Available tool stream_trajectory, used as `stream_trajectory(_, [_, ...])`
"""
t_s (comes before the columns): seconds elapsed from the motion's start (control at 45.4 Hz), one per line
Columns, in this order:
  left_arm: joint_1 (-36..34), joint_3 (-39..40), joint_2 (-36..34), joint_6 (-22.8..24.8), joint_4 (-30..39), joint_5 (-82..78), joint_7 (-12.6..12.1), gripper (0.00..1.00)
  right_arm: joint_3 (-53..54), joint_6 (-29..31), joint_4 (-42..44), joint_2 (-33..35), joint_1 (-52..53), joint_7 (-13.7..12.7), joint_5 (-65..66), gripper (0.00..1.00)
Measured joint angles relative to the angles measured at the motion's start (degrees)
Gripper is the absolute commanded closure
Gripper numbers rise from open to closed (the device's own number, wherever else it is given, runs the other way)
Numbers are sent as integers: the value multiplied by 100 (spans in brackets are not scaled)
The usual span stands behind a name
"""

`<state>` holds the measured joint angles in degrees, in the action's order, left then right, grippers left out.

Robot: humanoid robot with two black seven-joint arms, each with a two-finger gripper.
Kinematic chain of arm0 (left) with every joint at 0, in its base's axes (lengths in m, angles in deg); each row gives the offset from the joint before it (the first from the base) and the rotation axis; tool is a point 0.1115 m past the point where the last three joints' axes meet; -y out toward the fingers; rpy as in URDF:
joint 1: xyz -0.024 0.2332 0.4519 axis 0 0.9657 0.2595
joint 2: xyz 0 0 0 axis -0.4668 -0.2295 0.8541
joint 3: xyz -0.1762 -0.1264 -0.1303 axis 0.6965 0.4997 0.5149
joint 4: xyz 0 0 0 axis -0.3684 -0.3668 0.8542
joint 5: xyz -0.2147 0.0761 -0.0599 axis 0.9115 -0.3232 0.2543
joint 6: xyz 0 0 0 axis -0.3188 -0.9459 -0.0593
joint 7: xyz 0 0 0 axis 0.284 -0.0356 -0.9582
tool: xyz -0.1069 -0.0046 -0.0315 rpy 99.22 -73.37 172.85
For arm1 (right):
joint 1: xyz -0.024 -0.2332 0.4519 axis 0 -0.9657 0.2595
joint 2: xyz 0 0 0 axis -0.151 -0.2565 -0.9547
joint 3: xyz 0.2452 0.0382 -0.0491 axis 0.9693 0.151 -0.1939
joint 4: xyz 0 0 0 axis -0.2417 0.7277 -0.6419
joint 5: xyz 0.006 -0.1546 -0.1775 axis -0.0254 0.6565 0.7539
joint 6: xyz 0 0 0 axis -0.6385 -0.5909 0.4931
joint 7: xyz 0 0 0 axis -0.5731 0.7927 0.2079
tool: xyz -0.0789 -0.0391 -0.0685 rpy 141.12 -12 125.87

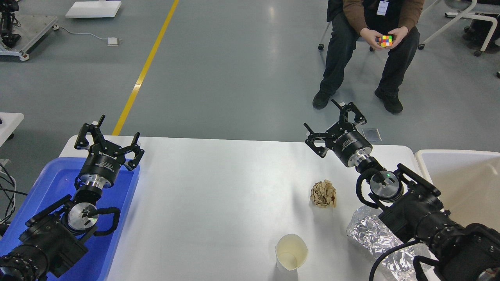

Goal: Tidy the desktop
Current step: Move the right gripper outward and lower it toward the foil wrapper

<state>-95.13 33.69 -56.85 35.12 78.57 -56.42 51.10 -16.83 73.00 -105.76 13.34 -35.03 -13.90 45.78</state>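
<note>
The white desktop [218, 183] fills the middle of the head view. On it lie a crumpled brown paper ball [323, 193], an upright cream paper cup [291, 251] near the front edge, and a crumpled sheet of silver foil [377, 240] partly under my right arm. My left gripper [111, 134] hovers open over the far end of the blue tray, holding nothing. My right gripper [330, 121] is open above the desktop's far right edge, empty, well behind the paper ball.
A blue plastic tray [47, 187] sits at the left end of the desktop. A cream bin [465, 183] stands at the right. A seated person [371, 47] holds a colour cube beyond the table. A yellow floor line [144, 70] runs behind.
</note>
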Motion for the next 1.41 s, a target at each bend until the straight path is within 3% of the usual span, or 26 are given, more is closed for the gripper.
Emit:
stream_trajectory(0.594, [-7, -4, 0, 0, 0, 7, 6, 0, -13, 8, -329, 104, -77, 0, -6, 0])
stream_trajectory(0.859, [-9, -5, -5, 0, 0, 9, 6, 0, -126, -85, -1868, 872, -541, 0, 235, 0])
stream_trajectory(1.409, [-9, -5, -2, 0, 0, 9, 6, 0, -468, -819, -5137, 2848, -972, -8, 2084, 0])
